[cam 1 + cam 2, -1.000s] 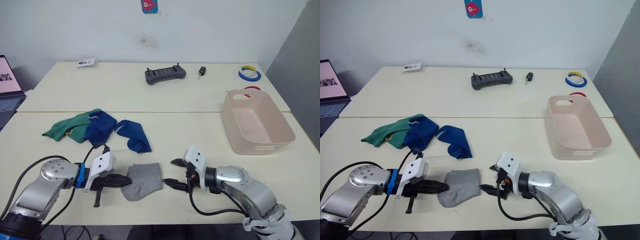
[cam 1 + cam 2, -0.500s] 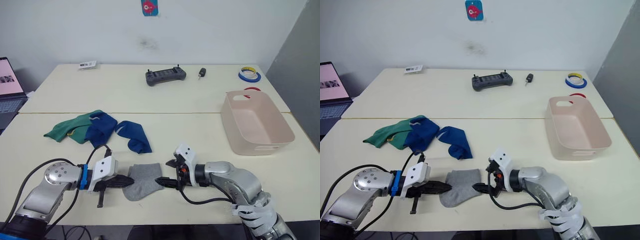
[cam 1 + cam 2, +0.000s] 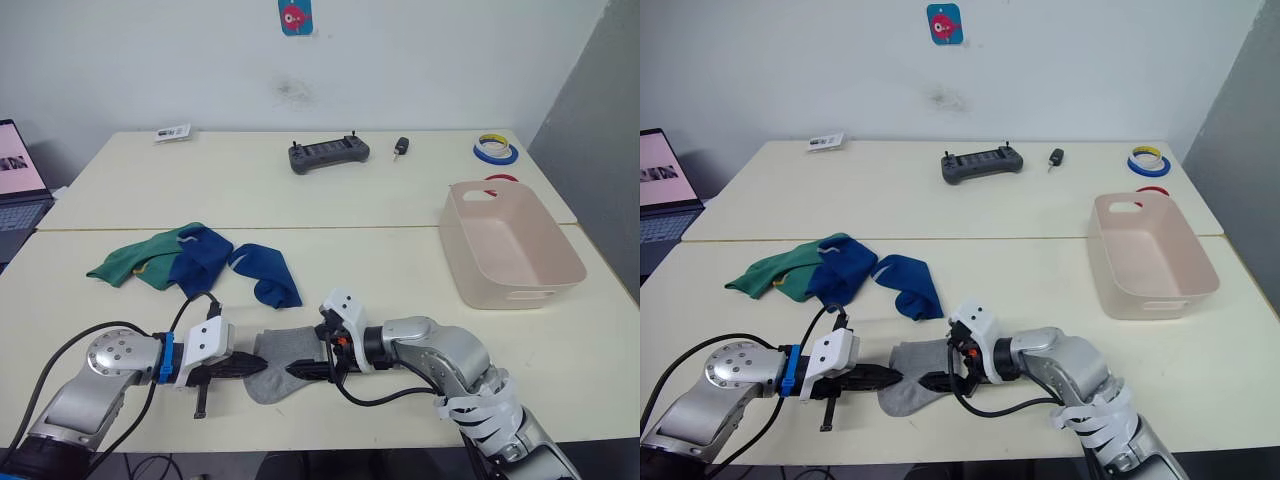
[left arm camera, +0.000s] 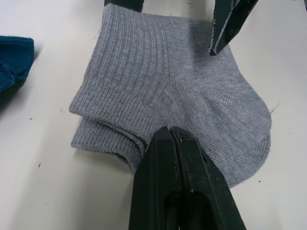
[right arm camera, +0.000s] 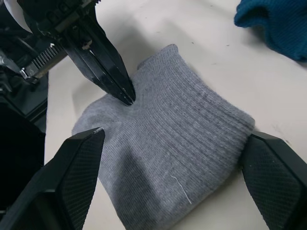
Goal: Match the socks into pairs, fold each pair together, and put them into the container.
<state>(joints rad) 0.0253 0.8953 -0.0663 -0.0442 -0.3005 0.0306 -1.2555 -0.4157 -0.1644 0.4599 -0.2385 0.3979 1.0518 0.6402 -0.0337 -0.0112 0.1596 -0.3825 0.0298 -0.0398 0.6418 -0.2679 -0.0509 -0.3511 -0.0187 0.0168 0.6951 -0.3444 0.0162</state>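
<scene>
Low in the middle of the head views, a grey sock pair [image 3: 283,356] lies flat on the table [image 3: 400,270], one sock stacked on the other with both edges showing along one side. The left claw [image 3: 258,367] comes in from the lower left and rests its tip on the sock's near edge; its two black fingers are pressed together, and nothing shows gripped between them. The right claw [image 3: 310,362] reaches in from the lower right, its fingers spread wide apart and straddling the sock, one fingertip [image 5: 81,165] at one side of the cloth and the other at the opposite side. In the right wrist view the left claw's tip touches the sock just beside the ribbed cuff.

Left of centre, higher on the table, the other socks lie in a loose heap: a green sock [image 3: 130,262] furthest left, partly under a blue sock [image 3: 200,258], and another blue sock [image 3: 270,270] just to its right, apart from the grey pair.

The pink tub [image 3: 510,245] stands at the right side of the table, well apart from both claws. Toward the top of the frame sit a dark controller [image 3: 328,152], a small black key fob [image 3: 402,146], tape rolls [image 3: 496,150] at upper right and a small card [image 3: 172,132] at upper left. A laptop [image 3: 14,180] shows at the left edge.
</scene>
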